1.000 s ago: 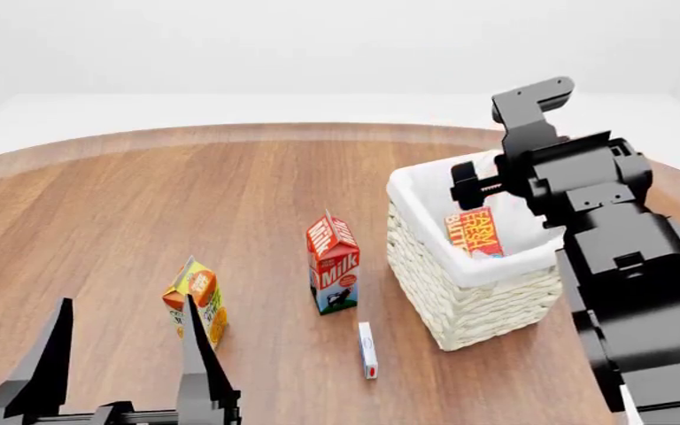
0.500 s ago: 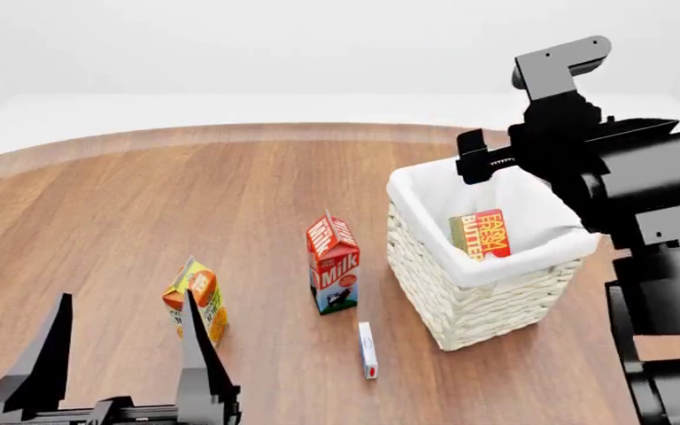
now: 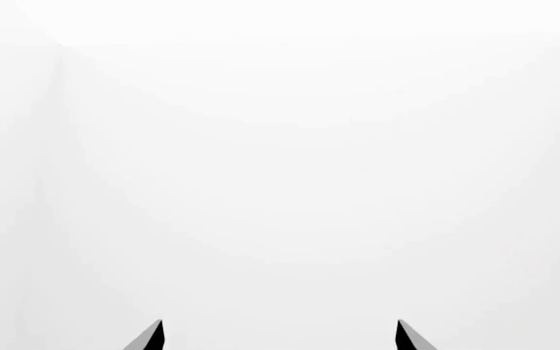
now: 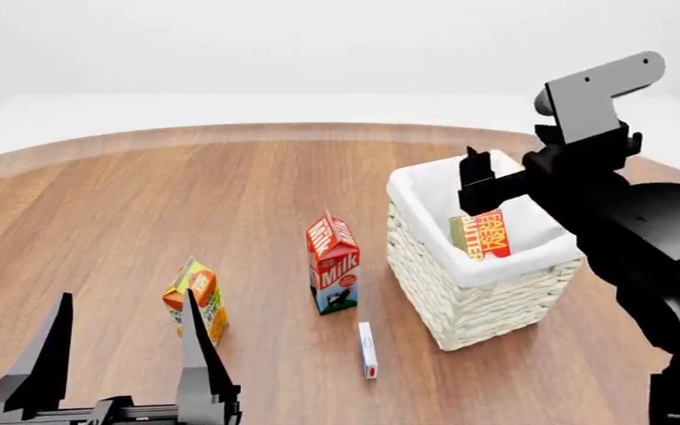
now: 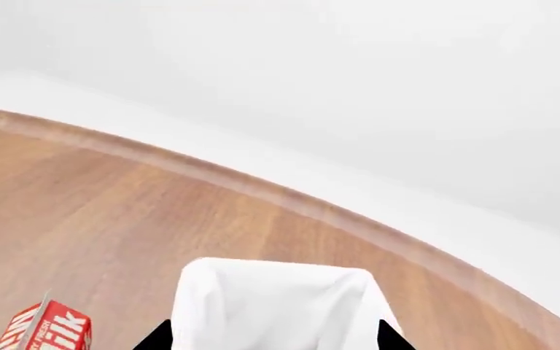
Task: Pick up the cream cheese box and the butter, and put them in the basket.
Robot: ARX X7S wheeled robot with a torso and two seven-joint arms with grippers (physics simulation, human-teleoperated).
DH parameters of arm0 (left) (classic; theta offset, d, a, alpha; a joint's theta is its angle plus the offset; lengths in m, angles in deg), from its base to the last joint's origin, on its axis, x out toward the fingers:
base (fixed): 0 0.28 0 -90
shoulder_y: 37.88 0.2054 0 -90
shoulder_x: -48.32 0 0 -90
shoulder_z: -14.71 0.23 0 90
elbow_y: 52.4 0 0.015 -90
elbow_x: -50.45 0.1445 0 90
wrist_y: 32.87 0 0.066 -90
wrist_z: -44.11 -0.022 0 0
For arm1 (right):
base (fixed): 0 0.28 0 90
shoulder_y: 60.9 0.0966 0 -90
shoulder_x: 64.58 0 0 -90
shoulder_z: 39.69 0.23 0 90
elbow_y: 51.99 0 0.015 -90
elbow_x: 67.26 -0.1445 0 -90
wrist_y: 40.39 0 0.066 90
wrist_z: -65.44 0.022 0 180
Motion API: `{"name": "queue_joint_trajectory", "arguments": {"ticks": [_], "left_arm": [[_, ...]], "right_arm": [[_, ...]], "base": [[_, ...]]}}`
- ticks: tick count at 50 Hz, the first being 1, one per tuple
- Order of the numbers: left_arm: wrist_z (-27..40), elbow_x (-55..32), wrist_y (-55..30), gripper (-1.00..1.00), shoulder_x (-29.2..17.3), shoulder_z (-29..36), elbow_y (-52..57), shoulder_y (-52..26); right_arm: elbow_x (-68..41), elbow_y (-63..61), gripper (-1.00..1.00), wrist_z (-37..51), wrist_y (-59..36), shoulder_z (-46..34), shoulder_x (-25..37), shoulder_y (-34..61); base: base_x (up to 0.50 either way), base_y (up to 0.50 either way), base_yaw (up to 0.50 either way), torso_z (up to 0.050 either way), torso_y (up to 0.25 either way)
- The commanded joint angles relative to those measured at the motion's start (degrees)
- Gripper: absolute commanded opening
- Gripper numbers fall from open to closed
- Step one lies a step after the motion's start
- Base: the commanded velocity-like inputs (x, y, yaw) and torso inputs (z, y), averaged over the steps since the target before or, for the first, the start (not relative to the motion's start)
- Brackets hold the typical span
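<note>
A: Red-orange butter box (image 4: 483,234) with yellow-white lettering lies inside the white wicker cloth-lined basket (image 4: 435,266); that half is judged done.

B: Outstanding?

A: The small flat white cream cheese box (image 4: 367,349) lies on the brown wood bench (image 4: 139,204) just before the basket. Left gripper (image 4: 121,354) jaws spread, empty; right gripper (image 4: 482,181) above the basket, jaws indeterminate. Plain white room.

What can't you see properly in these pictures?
- Butter: head view, its top is hidden by the right gripper.
- Basket: right wrist view, cut off by the picture's edge.
- Cream cheese box: head view, print too small to read.
- Left gripper: left wrist view, only fingertips show.
</note>
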Motion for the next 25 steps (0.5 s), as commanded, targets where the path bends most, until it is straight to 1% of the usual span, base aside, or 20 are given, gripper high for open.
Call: {"name": "queue_joint_trajectory", "arguments": {"ticks": [1,2,9,14,20,25], "left_arm": [[0.07,-0.07,-0.48,1.0,-0.13,0.04,0.35,-0.05],[0.04,-0.23,-0.65,1.0,-0.18,0.02,0.46,-0.13],[0.14,-0.12,-0.36,1.0,-0.1,0.14,0.26,-0.14],[0.14,-0.05,-0.24,1.0,0.01,0.28,-0.16,-0.41],[0.31,0.26,0.18,1.0,-0.04,0.34,-0.22,0.1],[0.4,0.16,0.0,1.0,-0.17,0.24,0.05,0.2]], "right_arm": [[-0.07,-20.88,1.0,1.71,10.03,3.9,1.21,-20.44],[0.2,-20.77,1.0,1.83,13.5,3.84,1.21,-25.18],[-0.48,-23.21,1.0,2.15,13.54,4.65,1.47,-26.61],[-0.35,-24.2,1.0,2.25,15.55,4.91,1.21,-28.78],[1.39,-24.63,1.0,2.76,20.43,3.92,0.44,-33.49],[0.92,-24.74,1.0,2.33,25.89,5.68,-1.23,-37.92]], "base": [[0.0,0.0,0.0,0.0,0.0],[0.0,0.0,0.0,0.0,0.0],[0.0,0.0,0.0,0.0,0.0],[0.0,0.0,0.0,0.0,0.0],[0.0,0.0,0.0,0.0,0.0],[0.0,0.0,0.0,0.0,0.0]]}}
